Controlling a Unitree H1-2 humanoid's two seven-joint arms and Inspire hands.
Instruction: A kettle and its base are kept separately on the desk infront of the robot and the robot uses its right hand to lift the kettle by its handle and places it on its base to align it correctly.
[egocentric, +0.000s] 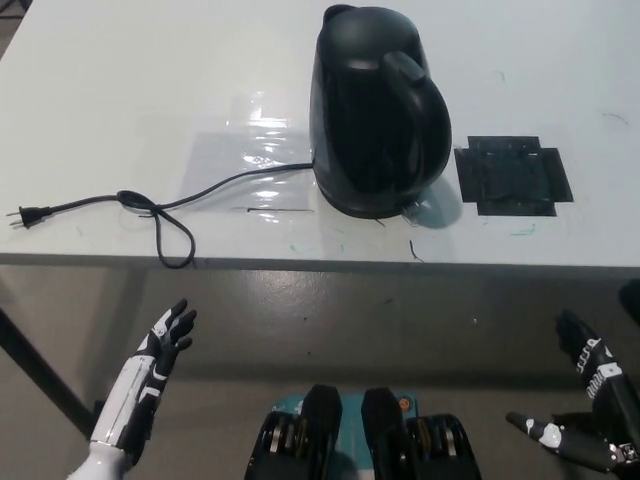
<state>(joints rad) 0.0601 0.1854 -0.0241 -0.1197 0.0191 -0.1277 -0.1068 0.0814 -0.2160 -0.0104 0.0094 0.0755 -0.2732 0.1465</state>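
Observation:
The black kettle (375, 105) stands upright on the white desk (120, 80), its handle (415, 95) turned toward the right front. A dark rim under it looks like the base (370, 208). From there a black cord (215, 187) runs left to a plug (25, 214). Both hands hang below the desk's front edge, away from the kettle. My black right hand (588, 405) is at the lower right, open, with nothing in it. At the lower left rests my white left hand (150, 372), open as well.
A square of black tape (513, 175) lies on the desk just right of the kettle. A shiny clear sheet (245, 150) is stuck to the desk left of the kettle. The cord loops near the front edge (172, 240).

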